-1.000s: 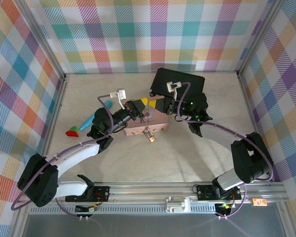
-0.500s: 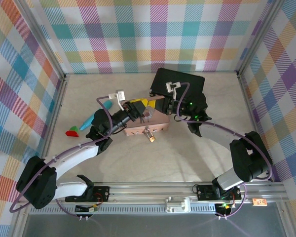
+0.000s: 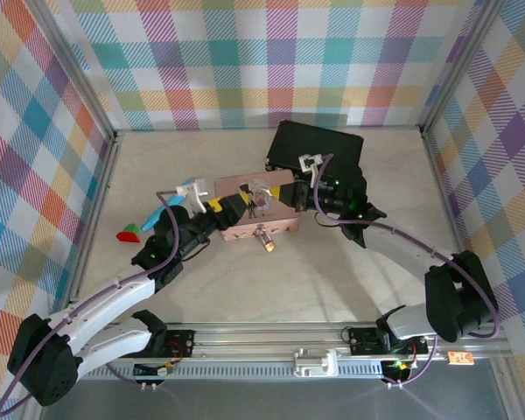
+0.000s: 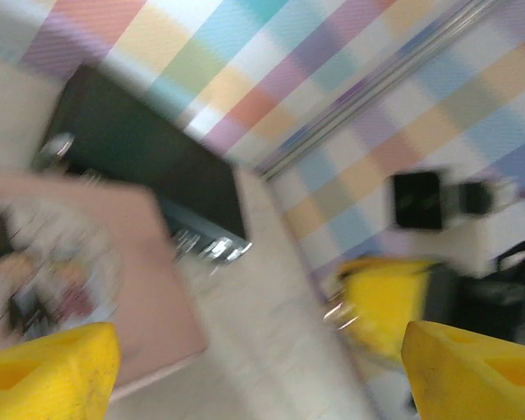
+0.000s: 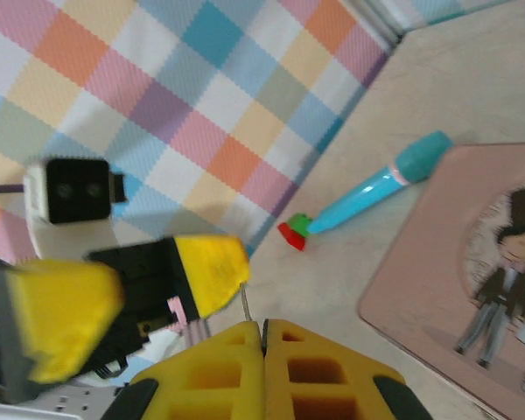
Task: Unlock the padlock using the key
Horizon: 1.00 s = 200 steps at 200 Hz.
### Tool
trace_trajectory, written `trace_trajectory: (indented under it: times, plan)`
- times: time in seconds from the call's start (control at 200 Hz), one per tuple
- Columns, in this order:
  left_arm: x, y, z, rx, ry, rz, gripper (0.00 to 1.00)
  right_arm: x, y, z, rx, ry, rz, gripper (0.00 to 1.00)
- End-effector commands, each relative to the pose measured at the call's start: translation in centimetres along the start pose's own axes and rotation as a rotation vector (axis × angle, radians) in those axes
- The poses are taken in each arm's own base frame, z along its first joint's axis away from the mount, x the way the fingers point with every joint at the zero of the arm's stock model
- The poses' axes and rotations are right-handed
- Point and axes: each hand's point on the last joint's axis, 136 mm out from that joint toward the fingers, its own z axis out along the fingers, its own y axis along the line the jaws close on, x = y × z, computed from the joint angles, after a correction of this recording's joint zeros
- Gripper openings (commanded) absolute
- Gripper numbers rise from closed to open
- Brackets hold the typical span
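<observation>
Padlock (image 3: 264, 238) notes, big to small. Pink tin (image 3: 280, 219): flat, matte, cartoon lid, mid-table. Left gripper (image 4: 261, 367) over it, yellow fingers spread, empty. Right gripper (image 5: 262, 331) pinched shut on key (image 5: 245, 304), a thin grey sliver. Padlock: tiny brass body, silver shackle, on the table just beside tin's near edge. It lies base-ward of both grippers, left slightly nearer; long axis seemingly near-to-far.

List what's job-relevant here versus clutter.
Job: padlock at the front edge of the pink tin; thin metal sliver, probably the key, at the shut right hand.
Clutter: blue pen-like stick; red-green piece; black case.
</observation>
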Motion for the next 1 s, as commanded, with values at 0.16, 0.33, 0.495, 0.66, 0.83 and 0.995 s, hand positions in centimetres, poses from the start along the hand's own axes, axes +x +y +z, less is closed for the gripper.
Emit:
trace_trajectory:
  times: [0.16,0.33,0.495,0.66,0.83,0.995]
  plan:
    - [9.1,4.7,0.0,-0.219,0.184,-0.03,0.82,2.1,-5.7,-3.4,0.279,0.006,0.031,0.0]
    - [11.6,6.1,1.8,-0.279,0.184,-0.006,0.73,2.3,-6.4,-5.1,0.321,-0.022,0.037,0.0]
    - [14.0,7.4,4.1,-0.335,0.19,0.013,0.69,2.3,-6.0,-6.0,0.324,-0.042,0.024,0.0]
    - [15.6,8.2,6.5,-0.339,0.164,0.028,0.65,2.7,-5.9,-6.8,0.327,-0.064,0.022,0.0]
    - [16.2,8.8,8.8,-0.347,0.112,0.045,0.57,3.3,-5.7,-7.6,0.326,-0.067,0.023,0.0]
    - [17.4,10.3,9.8,-0.415,0.132,0.086,0.51,3.5,-5.4,-8.5,0.339,-0.086,0.009,0.0]
